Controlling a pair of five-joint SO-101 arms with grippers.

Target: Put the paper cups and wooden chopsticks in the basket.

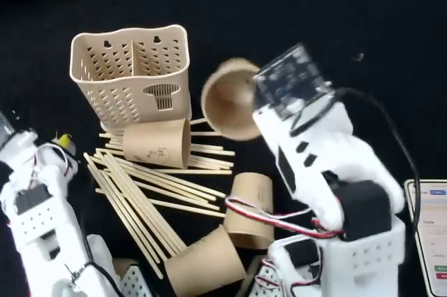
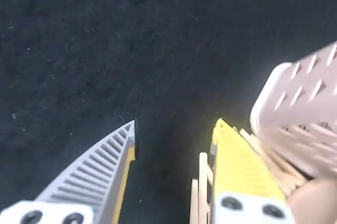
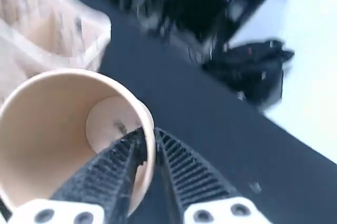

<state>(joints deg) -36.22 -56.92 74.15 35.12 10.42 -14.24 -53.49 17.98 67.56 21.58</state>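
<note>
Right wrist view: hand (image 3: 149, 135) tight on cup (image 3: 58, 129)

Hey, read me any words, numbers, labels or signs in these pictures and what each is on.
Nothing is legible.
On the screen at the high view's right edge: text, too small to read.
On the lying paper cup beside the basket: faint dark marks, too small to read.
On the held paper cup: no print showing.
On the basket: cut-outs, no writing.

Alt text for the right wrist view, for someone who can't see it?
The right gripper pinches the rim of a paper cup, one finger inside and one outside, the cup's open mouth facing the camera. The basket stands beyond the cup on the black table.
</note>
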